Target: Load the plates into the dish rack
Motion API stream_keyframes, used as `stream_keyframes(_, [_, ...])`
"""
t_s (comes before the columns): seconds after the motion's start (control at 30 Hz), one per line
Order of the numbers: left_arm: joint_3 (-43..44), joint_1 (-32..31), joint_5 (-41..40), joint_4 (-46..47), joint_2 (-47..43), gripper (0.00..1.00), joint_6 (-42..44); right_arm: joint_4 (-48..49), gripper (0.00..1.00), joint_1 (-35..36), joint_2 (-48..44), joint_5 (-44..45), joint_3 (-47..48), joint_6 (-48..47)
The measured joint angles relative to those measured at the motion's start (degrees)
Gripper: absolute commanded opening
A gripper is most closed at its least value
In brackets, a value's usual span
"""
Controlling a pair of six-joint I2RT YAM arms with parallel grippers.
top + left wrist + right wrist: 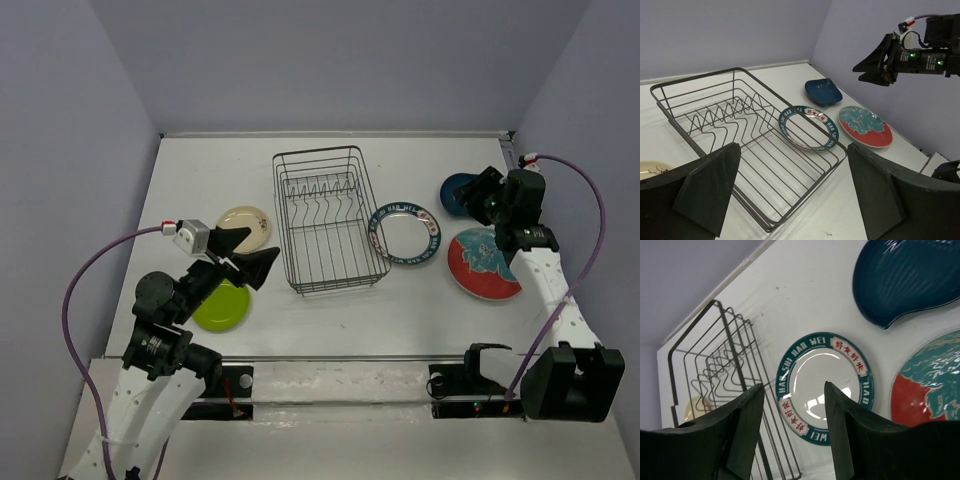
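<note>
The dish rack (316, 152) stands mid-table with no plates in it. The cream plate (244, 228) and the lime green plate (222, 306) lie to its left. The white teal-rimmed plate (405, 232) touches its right side. The red plate (482, 265) and dark blue plate (458, 193) lie further right. My left gripper (250, 253) is open and empty, above the table between the green plate and the rack. My right gripper (478, 195) is open and empty, raised over the blue plate. The right wrist view shows the teal-rimmed plate (822, 377) between its fingers, far below.
Purple walls close in the table at the back and on both sides. In the left wrist view the rack (695, 79) fills the middle, with the teal-rimmed plate (809, 127), blue plate (823, 92), red plate (865, 126) and my right gripper (872, 65) beyond it.
</note>
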Motion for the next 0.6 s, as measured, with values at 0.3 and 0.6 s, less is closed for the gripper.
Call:
stream_keyframes(0.3, [0.00, -2.32, 1.05, -0.31, -0.07, 0.99, 0.20, 7.41, 0.31, -14.14, 11.89, -5.03, 0.00, 4.35])
stream_keyframes(0.6, [0.00, -5.07, -0.07, -0.94, -0.52, 0.99, 0.20, 9.20, 0.47, -20.31, 25.81, -4.66, 5.40, 4.96])
